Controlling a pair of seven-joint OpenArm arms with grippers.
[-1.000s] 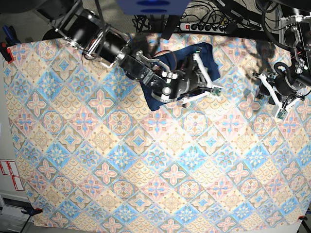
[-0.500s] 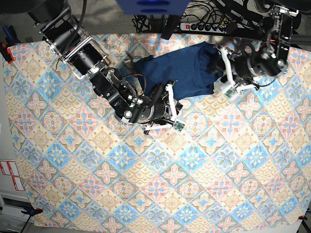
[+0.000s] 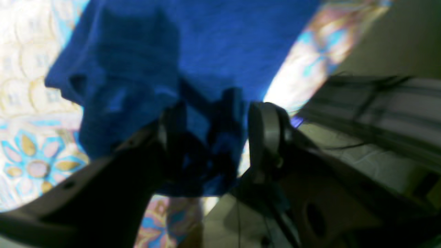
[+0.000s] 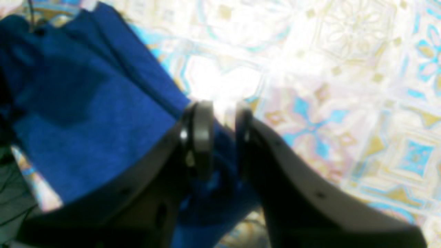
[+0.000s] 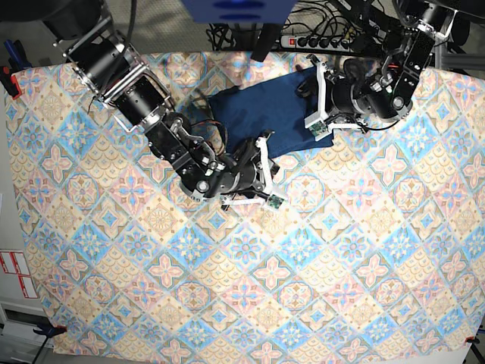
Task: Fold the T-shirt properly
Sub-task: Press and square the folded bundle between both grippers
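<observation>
The dark navy T-shirt [image 5: 261, 110] lies bunched at the back middle of the patterned tablecloth [image 5: 250, 288]. My left gripper [image 5: 322, 106] is at its right edge. In the left wrist view the left gripper [image 3: 215, 131] is part open and holds nothing. My right gripper [image 5: 265, 171] is at the shirt's near edge. In the right wrist view the right gripper [image 4: 222, 134] is nearly closed on the hem of the T-shirt [image 4: 86, 110]. Both wrist views are blurred.
A power strip and cables [image 5: 322, 38] lie behind the table's back edge. Red clamps [image 5: 7, 76] hold the cloth at the left edge. The tablecloth stretches to the front and both sides.
The left gripper moved left, coming empty to the shirt's right edge. The right gripper stayed near the shirt's near edge after dragging it left earlier.
</observation>
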